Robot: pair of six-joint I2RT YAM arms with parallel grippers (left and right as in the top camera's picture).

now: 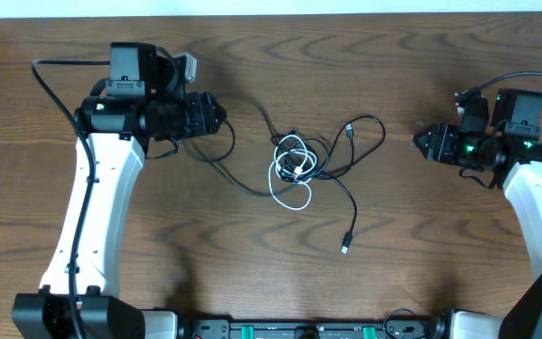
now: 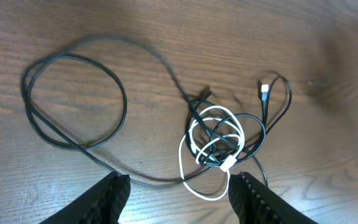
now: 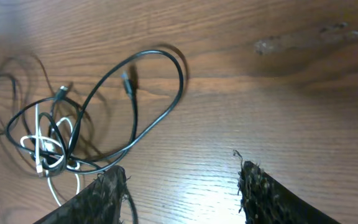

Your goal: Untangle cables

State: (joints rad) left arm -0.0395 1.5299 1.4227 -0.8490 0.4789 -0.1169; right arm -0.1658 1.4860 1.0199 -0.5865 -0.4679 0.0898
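Note:
A tangle of cables [image 1: 297, 162] lies at the middle of the wooden table: a short white cable [image 1: 288, 185] looped through longer black cables [image 1: 360, 141]. One black end plug [image 1: 346, 247] lies toward the front. The tangle also shows in the left wrist view [image 2: 219, 140] and in the right wrist view [image 3: 45, 140]. My left gripper [image 2: 178, 182] is open and empty, above the table left of the tangle [image 1: 216, 115]. My right gripper [image 3: 180, 174] is open and empty, right of the tangle [image 1: 422, 141].
A black cable forms a wide loop [image 2: 73, 99] on the table at the left, running to the tangle. Another black loop [image 3: 148, 93] with a plug lies on the tangle's right side. The robot bases stand at the front edge [image 1: 280, 330].

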